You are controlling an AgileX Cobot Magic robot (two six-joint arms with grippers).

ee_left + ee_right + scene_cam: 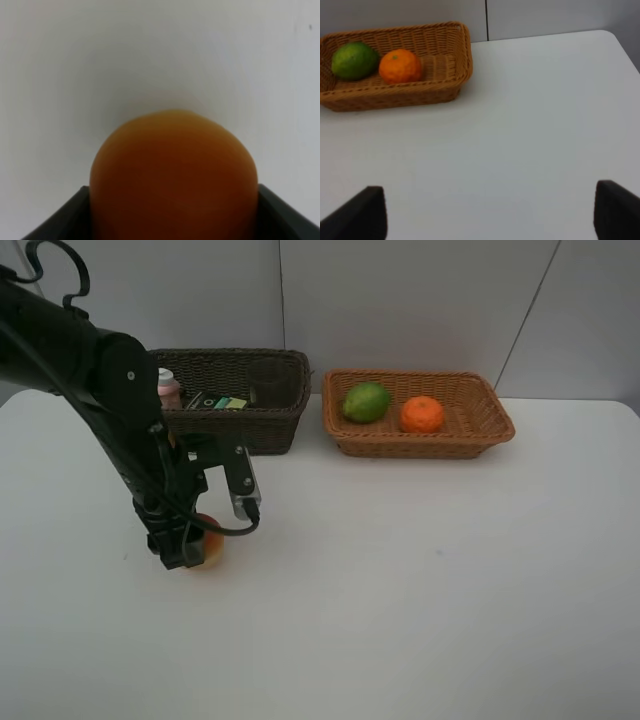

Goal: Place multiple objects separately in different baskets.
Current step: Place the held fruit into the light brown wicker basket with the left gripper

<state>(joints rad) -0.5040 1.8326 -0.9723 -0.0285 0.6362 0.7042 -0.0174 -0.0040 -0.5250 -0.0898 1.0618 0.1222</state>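
White table (420,580) w/ grey wall behind; left hand (193,548) around red-orange fruit (210,545), right hand (485,215) spread.

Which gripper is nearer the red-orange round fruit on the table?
Left. The left gripper surrounds the red-orange round fruit; the right gripper hovers over bare table, far away.

Fruit (174,175) between the left gripper (172,212) fingers.
Orange-red, round, fills the lower middle; dark fingers (60,220) flank both sides; white table (150,50) behind.
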